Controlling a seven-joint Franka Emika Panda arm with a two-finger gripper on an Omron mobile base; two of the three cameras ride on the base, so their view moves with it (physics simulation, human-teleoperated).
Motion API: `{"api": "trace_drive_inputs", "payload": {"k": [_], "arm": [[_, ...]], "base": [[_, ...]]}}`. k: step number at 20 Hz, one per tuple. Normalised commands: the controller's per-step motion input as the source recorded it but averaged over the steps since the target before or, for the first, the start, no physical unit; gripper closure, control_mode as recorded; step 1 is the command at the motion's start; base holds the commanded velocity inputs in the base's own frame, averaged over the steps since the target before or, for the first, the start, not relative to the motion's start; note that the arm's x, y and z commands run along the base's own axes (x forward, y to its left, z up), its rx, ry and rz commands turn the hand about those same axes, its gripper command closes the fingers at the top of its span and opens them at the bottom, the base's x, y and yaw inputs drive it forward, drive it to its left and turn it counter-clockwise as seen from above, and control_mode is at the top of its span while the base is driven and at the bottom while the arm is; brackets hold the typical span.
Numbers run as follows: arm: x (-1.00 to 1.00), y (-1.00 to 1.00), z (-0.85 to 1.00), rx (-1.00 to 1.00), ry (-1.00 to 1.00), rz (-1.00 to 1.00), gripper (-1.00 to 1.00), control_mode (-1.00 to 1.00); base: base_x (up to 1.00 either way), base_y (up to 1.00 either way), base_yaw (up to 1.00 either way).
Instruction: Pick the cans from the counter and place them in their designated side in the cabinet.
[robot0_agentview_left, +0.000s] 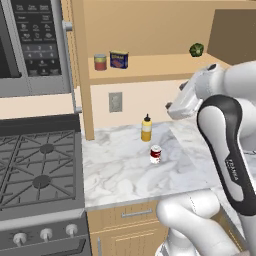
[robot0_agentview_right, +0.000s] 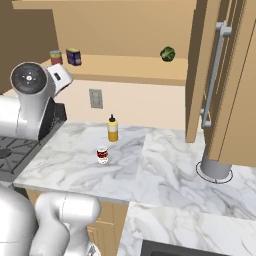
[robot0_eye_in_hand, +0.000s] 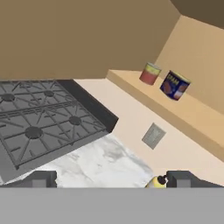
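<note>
Here we see the blue tin (robot0_agentview_left: 119, 59) on the cabinet (robot0_agentview_left: 165, 65) shelf, while the round can (robot0_agentview_left: 155, 154) stands on the counter (robot0_agentview_left: 120, 172). Our gripper (robot0_eye_in_hand: 109, 179) seems spread wide and empty, hovering near the yellow bottle (robot0_agentview_left: 146, 128).

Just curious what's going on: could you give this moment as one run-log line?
jaws: open, empty | blue tin: on cabinet shelf | red-and-white can: on counter, untouched | next: probably fetch it

"FRANKA" runs down the arm's dark link (robot0_agentview_left: 234, 169); other labels unreadable.
</note>
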Motion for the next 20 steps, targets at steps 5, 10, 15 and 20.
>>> {"api": "trace_drive_inputs", "payload": {"k": [5,10,15,20], "arm": [[-0.04,0.00,-0.20,-0.07,0.14,-0.11,-1.00,-1.00],[-0.07,0.00,-0.26,-0.08,0.10,-0.15,-1.00,-1.00],[-0.07,-0.11,-0.23,-0.04,0.09,-0.15,-1.00,-1.00],[-0.06,-0.20,-0.21,0.00,0.11,-0.11,-1.00,-1.00]], "base": [[0.00,0.00,0.00],[0.00,0.00,0.00],[0.00,0.00,0.00],[0.00,0.00,0.00]]}}
